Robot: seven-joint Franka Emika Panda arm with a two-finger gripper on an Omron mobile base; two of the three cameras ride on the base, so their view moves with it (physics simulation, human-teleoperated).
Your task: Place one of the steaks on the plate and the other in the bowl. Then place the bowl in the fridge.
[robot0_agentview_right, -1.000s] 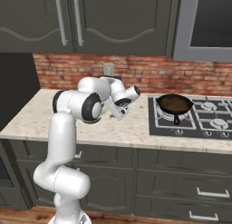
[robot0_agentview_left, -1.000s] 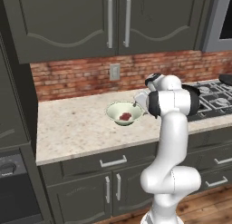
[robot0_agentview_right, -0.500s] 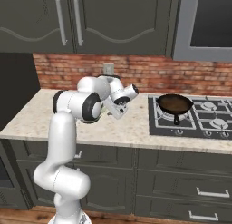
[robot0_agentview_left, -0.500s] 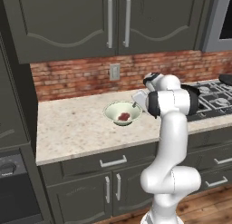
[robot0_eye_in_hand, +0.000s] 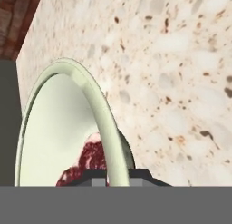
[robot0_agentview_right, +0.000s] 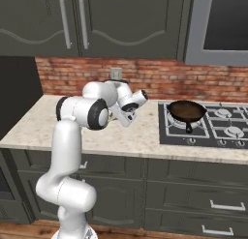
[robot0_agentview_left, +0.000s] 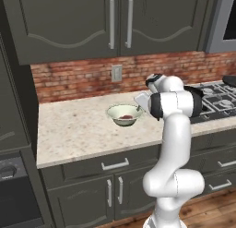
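No readable text

None of the three views carries any lettering, label, brand mark, number or sign that can be read.

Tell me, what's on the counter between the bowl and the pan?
Just the robot's gripper, shut on the bowl's rim. From there to the pan, the right base view shows bare counter.
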